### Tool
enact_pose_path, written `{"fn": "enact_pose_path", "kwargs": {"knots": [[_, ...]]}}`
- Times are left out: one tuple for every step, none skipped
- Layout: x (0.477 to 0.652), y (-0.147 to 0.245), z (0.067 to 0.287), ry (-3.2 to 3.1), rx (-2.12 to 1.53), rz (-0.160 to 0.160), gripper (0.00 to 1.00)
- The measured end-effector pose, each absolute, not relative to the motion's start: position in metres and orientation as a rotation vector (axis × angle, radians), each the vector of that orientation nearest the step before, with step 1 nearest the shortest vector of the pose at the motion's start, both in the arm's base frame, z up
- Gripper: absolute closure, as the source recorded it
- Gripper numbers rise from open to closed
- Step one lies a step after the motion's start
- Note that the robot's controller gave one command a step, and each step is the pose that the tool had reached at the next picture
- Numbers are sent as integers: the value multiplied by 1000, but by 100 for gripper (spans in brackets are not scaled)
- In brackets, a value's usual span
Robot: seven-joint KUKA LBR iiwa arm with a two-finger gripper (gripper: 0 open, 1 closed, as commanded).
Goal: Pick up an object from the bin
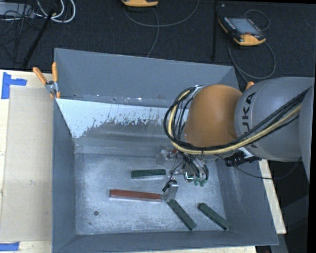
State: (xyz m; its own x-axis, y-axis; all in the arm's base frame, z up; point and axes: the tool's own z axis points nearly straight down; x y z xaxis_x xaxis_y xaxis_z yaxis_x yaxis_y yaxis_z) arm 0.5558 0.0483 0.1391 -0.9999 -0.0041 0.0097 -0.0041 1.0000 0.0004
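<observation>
Grey bin: claw placed at right end of brown bar; opening cannot be told. If gripped off-centre, bar may be tipped out.

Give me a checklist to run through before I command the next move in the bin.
1. Gripper down inside the bin, near the floor: ok.
2. Candidate nearby: the right end of the reddish-brown bar lies just beside the gripper: ok.
3. That bar lies apart from the upper green bar: ok.
4. That bar is clear of the lower green bar, which lies close by its right end: cannot tell.
5. Gripper away from every bin wall: ok.
6. Anything already held: cannot tell.
</observation>
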Motion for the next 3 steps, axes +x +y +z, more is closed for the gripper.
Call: {"fn": "enact_pose_path", "kwargs": {"knots": [[595, 63, 67, -3135, 43, 0, 0], [597, 62, 70, -3142, 40, -1, 100], [574, 57, 216, -3105, 526, 1, 100]]}}
